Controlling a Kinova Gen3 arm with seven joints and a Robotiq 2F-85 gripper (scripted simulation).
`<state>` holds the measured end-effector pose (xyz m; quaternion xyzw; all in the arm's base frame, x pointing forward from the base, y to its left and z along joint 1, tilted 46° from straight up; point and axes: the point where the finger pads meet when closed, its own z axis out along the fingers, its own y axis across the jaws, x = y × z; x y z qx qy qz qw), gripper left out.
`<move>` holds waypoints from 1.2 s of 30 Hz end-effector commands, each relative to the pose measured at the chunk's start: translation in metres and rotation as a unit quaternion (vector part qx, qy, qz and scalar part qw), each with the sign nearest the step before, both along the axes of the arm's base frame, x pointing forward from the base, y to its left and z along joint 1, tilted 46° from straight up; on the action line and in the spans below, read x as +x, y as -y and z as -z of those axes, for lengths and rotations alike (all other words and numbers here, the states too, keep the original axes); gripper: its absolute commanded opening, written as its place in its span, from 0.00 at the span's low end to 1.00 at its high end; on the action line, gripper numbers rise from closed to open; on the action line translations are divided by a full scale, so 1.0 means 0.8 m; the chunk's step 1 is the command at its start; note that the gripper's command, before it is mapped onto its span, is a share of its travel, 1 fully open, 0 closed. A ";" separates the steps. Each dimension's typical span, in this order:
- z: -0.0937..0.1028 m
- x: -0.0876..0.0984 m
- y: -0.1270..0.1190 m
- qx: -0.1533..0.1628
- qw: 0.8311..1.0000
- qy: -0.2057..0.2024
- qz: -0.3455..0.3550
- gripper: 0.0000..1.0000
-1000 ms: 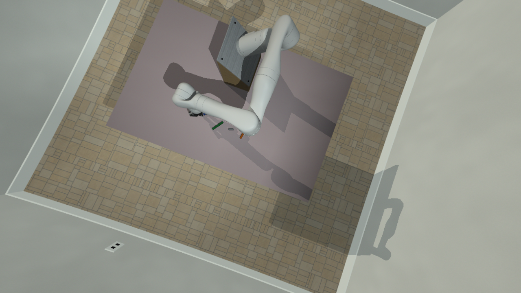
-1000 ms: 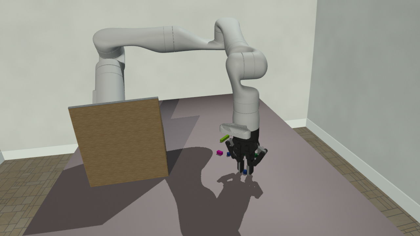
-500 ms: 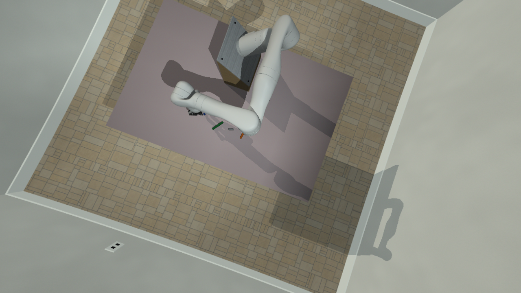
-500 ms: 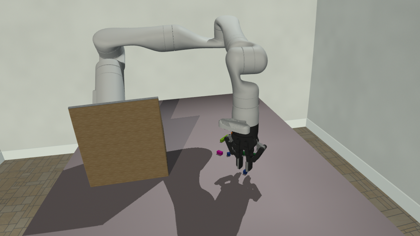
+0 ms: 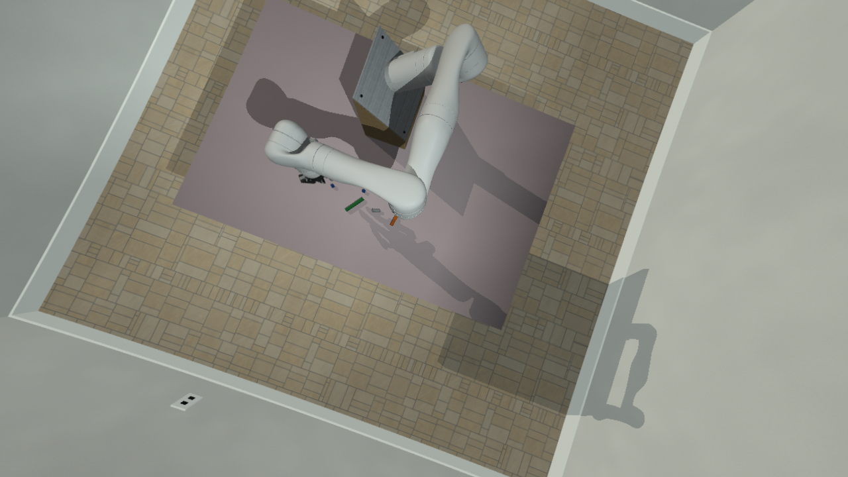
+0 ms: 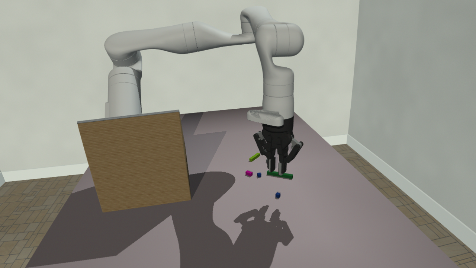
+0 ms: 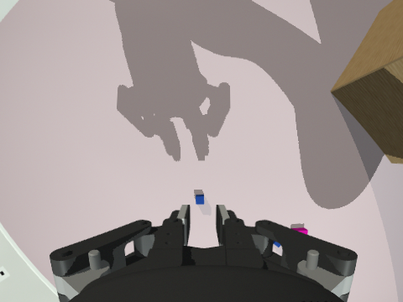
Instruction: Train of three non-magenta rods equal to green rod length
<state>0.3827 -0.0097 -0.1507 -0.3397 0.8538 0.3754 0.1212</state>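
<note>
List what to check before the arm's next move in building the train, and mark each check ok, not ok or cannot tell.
1. Gripper holds nothing: ok, fingers apart with nothing between them.
2. Nearest blue rod lies on the table, free of the fingers: ok.
3. Grey rod and orange rod joined end to end: not ok, they lie apart.
4. Blue rod in line with them: not ok, it lies far off.
5. Magenta rod kept out: ok.
6. Rods lying still: cannot tell.
</note>
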 end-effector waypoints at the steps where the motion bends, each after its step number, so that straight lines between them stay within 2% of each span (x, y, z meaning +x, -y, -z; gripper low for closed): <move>1: -0.010 0.006 0.011 -0.001 1.000 0.006 0.005 0.24; 8: -0.012 0.006 0.014 -0.001 1.000 0.006 0.005 0.24; 9: -0.012 0.006 0.014 -0.001 1.000 0.006 0.005 1.00; 30: -0.012 0.007 0.013 -0.001 1.000 0.006 0.004 1.00; 36: -0.017 0.009 0.009 -0.001 1.000 0.019 -0.008 1.00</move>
